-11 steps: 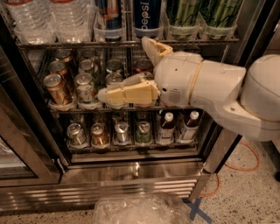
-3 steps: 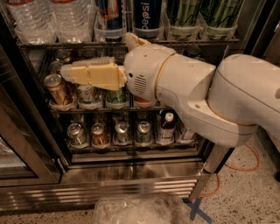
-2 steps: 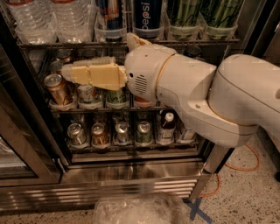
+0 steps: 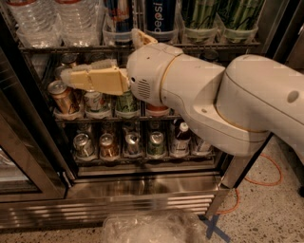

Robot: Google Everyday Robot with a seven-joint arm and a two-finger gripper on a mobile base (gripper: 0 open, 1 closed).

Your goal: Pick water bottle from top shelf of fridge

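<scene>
Speckled floor [image 4: 270,213] with a crumpled clear plastic bag [image 4: 152,228] lies nearest, below the fridge [image 4: 142,190] and its steel base panel. The white arm [image 4: 213,99] reaches across the open front. Its pincer [image 4: 66,76] lies level, pointing toward the hinge side, in front of the rack of cans [image 4: 61,97]; whether it is wide or narrow I cannot tell. The water bottle [image 4: 76,21] stands upright on the top shelf [image 4: 61,48], just above the pincer, with its long axis vertical and its cap out of view, so the next move probably calls for a rise.

The top shelf [image 4: 71,48] holds 2 water bottles [image 4: 33,21], 2 blue cans [image 4: 161,16], 2 green drinks [image 4: 199,14]; the bottom rack [image 4: 142,162], 4 short cans [image 4: 108,146] (1 gripper [image 4: 71,77] hangs before the middle rack [image 4: 118,119]).
</scene>
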